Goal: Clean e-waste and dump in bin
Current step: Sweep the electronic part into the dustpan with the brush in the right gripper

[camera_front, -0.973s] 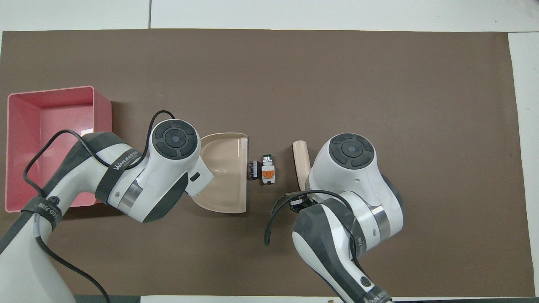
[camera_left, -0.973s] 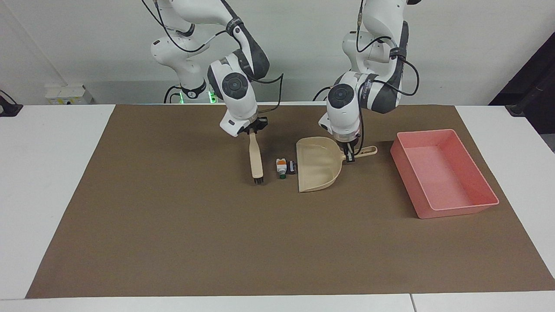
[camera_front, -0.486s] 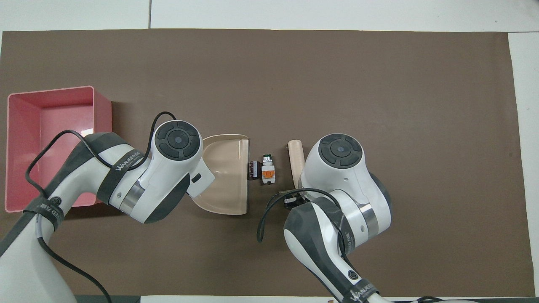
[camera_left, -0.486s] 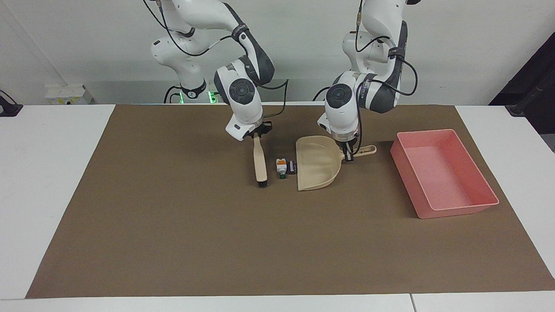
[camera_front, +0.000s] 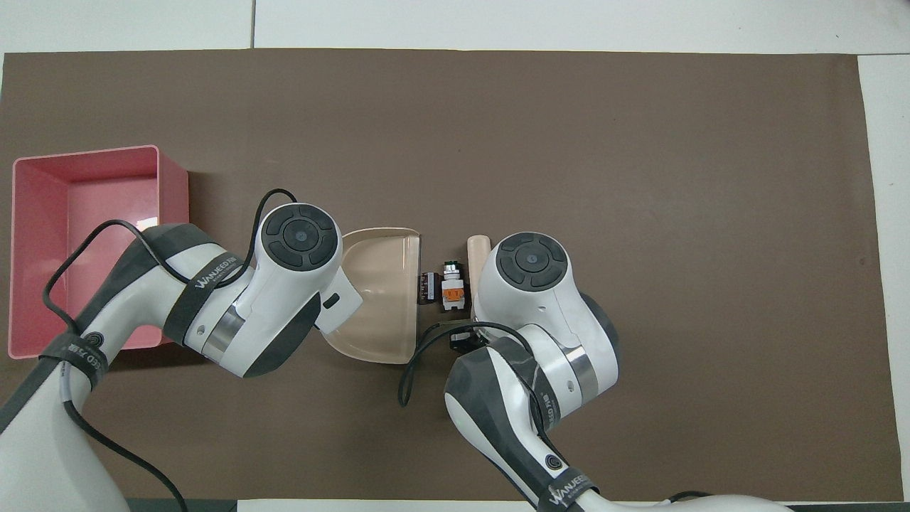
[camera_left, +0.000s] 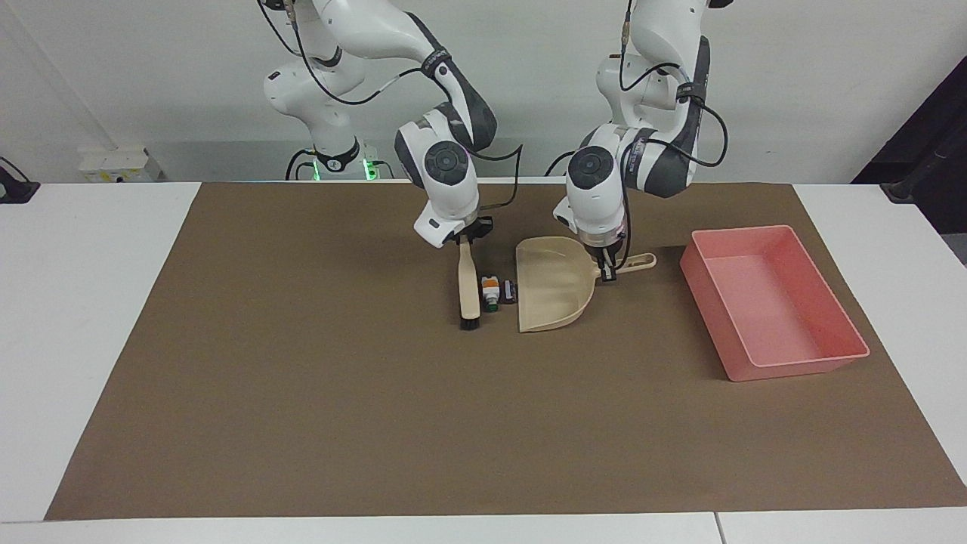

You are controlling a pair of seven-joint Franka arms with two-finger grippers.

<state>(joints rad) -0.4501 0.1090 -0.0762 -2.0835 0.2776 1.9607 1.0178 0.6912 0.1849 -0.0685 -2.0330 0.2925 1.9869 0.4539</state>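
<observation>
The right gripper (camera_left: 462,240) is clenched on the handle of a beige hand brush (camera_left: 468,287), with the dark bristles down on the mat just beside the e-waste (camera_left: 498,292); the left gripper (camera_left: 607,268) grasps the handle of the beige dustpan (camera_left: 551,291), and its open lip touches, or almost touches, the small black block. I judge that the two tools stand on both sides of the e-waste so that one short stroke can push it into the pan. All lies on a brown mat (camera_left: 302,393) over a white table (camera_left: 83,302) before a plain pale wall, and the pink bin (camera_left: 778,355) waits beside the dustpan toward the left arm's end, with nothing visible inside.
</observation>
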